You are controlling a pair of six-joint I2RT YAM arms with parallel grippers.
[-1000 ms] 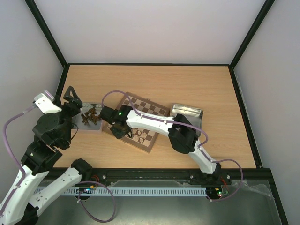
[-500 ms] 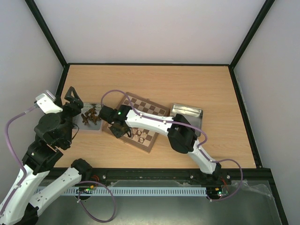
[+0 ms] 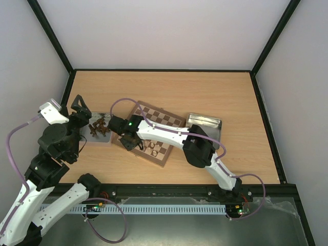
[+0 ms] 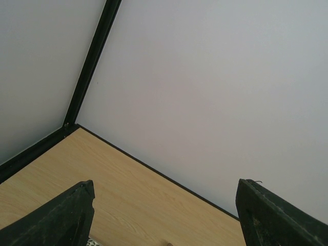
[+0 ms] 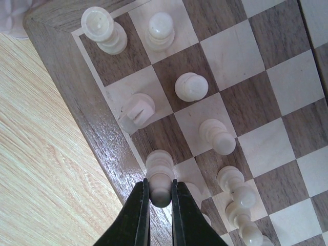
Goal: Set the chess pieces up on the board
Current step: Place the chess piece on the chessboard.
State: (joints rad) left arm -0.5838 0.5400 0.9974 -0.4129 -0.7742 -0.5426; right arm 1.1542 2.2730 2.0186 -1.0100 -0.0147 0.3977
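Observation:
The board (image 3: 163, 134) lies mid-table, its dark rim also in the right wrist view (image 5: 89, 107). My right gripper (image 5: 160, 197) is shut on a cream chess piece (image 5: 160, 177) standing on an edge square by that rim; in the top view it (image 3: 129, 139) is over the board's left corner. Several cream pieces (image 5: 191, 86) stand on nearby squares. Dark brown pieces (image 3: 99, 126) lie heaped on a tray left of the board. My left gripper (image 3: 79, 105) is open and empty, raised beside that heap; its fingers (image 4: 77, 215) frame bare table and wall.
A silver tray (image 3: 205, 123) sits at the board's right edge. The grey tray (image 3: 97, 137) under the dark pieces lies near the left wall. Black frame posts and white walls enclose the table (image 3: 205, 92).
The right gripper has shifted slightly along the board's left corner with the cream piece. The left gripper has stayed almost where it was.

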